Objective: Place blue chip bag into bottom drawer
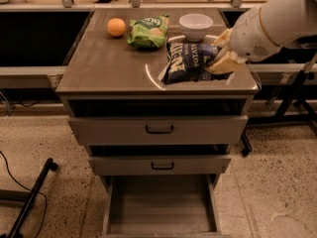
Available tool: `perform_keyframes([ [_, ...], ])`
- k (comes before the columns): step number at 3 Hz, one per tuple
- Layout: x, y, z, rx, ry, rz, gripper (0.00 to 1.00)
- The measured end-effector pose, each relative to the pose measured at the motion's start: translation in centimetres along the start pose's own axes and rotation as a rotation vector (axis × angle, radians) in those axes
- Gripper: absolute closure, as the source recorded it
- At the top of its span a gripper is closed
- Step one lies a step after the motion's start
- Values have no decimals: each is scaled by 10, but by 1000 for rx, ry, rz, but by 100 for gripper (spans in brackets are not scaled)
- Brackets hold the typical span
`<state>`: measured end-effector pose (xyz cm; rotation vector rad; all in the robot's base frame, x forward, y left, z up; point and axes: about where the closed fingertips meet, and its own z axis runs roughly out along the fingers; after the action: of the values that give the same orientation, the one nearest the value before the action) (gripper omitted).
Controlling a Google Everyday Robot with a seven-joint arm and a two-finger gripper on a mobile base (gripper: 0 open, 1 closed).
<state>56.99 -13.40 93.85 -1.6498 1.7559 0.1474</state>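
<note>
The blue chip bag point(187, 61) is dark navy with white lettering. It is tilted up above the cabinet top at the right, in front of the white bowl. My gripper point(220, 56) comes in from the right on a white arm and is shut on the bag's right end with its cream fingers. The bottom drawer point(161, 205) is pulled open below, a plain grey tray with nothing in it.
A green chip bag point(147, 31) and an orange point(116, 27) lie at the back of the cabinet top point(104, 68). A white bowl point(196, 25) stands behind the blue bag. Two upper drawers with black handles point(159, 129) stand slightly ajar. Black stand legs are on the floor at left.
</note>
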Motion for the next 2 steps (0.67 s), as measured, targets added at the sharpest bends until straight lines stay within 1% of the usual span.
perform_keyframes([
  [1,8,40,12,9,37,-63,100],
  [2,32,75,45,-26,79,-80,100],
])
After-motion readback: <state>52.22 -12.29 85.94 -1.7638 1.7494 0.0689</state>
